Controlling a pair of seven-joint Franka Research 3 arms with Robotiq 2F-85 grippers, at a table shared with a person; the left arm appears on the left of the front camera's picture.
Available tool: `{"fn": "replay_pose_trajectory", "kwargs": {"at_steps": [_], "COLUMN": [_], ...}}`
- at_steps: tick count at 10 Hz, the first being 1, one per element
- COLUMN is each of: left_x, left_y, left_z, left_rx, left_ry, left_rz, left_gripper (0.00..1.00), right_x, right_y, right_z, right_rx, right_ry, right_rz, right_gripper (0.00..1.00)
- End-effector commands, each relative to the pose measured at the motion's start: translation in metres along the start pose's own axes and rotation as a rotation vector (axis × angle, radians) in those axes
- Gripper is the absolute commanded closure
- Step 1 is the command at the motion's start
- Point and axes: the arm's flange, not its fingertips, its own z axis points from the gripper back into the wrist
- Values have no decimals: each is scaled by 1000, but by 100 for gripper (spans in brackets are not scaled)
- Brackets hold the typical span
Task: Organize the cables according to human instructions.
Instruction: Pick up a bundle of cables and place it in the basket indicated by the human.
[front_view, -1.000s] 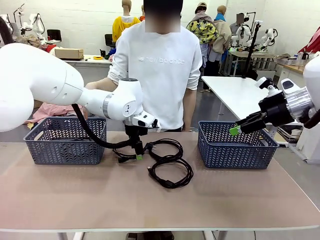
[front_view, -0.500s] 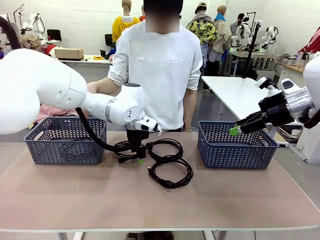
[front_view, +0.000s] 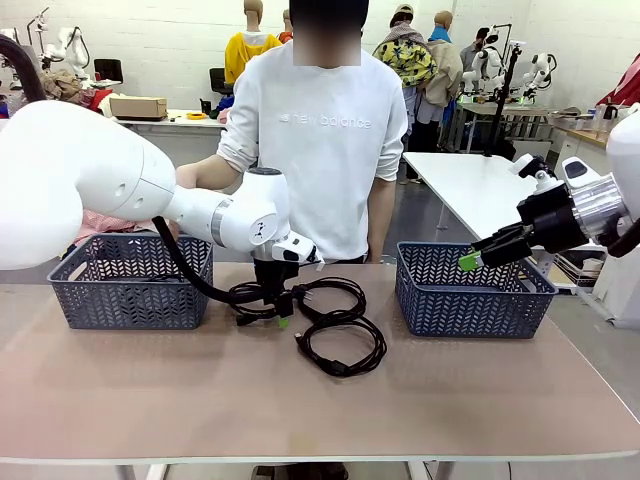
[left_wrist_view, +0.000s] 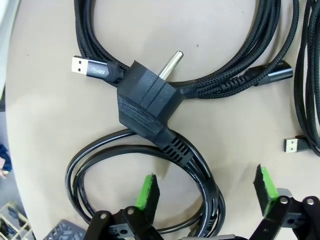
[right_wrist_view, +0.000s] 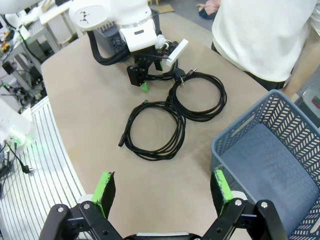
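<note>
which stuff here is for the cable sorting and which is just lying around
For the job:
- cables on the table
- left basket and right basket, likely where they go
- left gripper, open over a cord loop
- right gripper, open

Lying about:
- cardboard box
- white table behind

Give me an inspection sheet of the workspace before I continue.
Surface: tan table, a grey basket at each end: left basket, right basket.
Job's things: coiled black cables lie together mid-table.
Clutter: nothing seen.
Grippers: left gripper open, low over a power cord; right gripper open, raised near the right basket.
Cables: black arm hose droops beside the pile.
Surroundings: person stands at the far side.
</note>
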Motion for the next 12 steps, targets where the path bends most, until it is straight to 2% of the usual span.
{"fn": "replay_pose_trajectory", "kwargs": {"at_steps": [1, 2, 3, 4, 5, 6, 7, 8, 9, 10, 11, 12], "left_x": [2, 1, 2, 2, 1, 1, -1, -2, -3, -4, -5, -8], "left_y": [1, 2, 1, 1, 1, 0, 0, 1, 1, 1, 0, 1], "left_z": [1, 2, 5, 7, 7, 9, 11, 13, 14, 16, 19, 22], "left_rx": [29, 31, 32, 32, 27, 24, 26, 25, 28, 31, 33, 36], "left_ry": [17, 15, 8, 2, 0, -2, 0, 0, -2, -3, 0, 0], "left_rz": [15, 17, 19, 18, 17, 19, 26, 30, 36, 42, 53, 63], "left_gripper": [19, 37, 20, 56, 39, 74, 58, 93, 76, 100, 95, 100], "right_x": [1, 1, 1, 1, 1, 1, 1, 1, 1, 1, 1, 1], "right_y": [-3, -3, -3, -3, -3, -3, -3, -3, -3, -3, -3, -3], "right_z": [-2, -2, -2, -2, -2, -2, -2, -2, -2, -2, -2, -2], "right_rx": [11, 11, 11, 11, 11, 11, 11, 11, 11, 11, 11, 11], "right_ry": [-31, -31, -31, -31, -31, -31, -31, -31, -31, -31, -31, -31], "right_rz": [18, 18, 18, 18, 18, 18, 18, 18, 18, 18, 18, 18], "right_gripper": [0, 0, 0, 0, 0, 0, 0, 0, 0, 0, 0, 0]}}
